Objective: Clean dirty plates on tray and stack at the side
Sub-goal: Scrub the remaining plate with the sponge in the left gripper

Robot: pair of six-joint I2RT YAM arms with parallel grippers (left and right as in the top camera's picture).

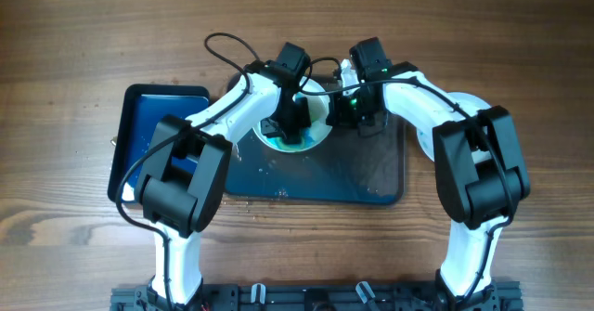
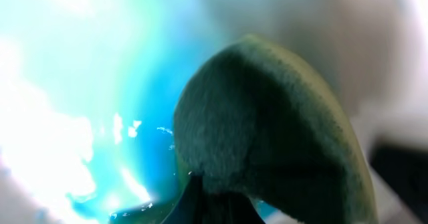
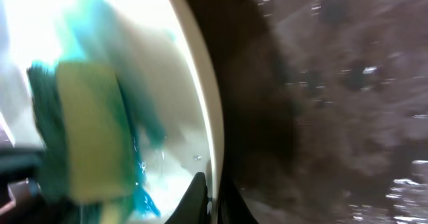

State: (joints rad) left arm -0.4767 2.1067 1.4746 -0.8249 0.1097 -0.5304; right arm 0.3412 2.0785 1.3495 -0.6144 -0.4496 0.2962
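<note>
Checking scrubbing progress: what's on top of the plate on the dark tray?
A green sponge in the left gripper and wet blue-teal smears lie on the plate; the left arm covers much of its surface.

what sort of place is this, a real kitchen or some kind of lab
Probably a robotics test bench, not a kitchen: two robot arms work at a wooden table, with a sponge against a paint-smeared plate on a dark tray.
</note>
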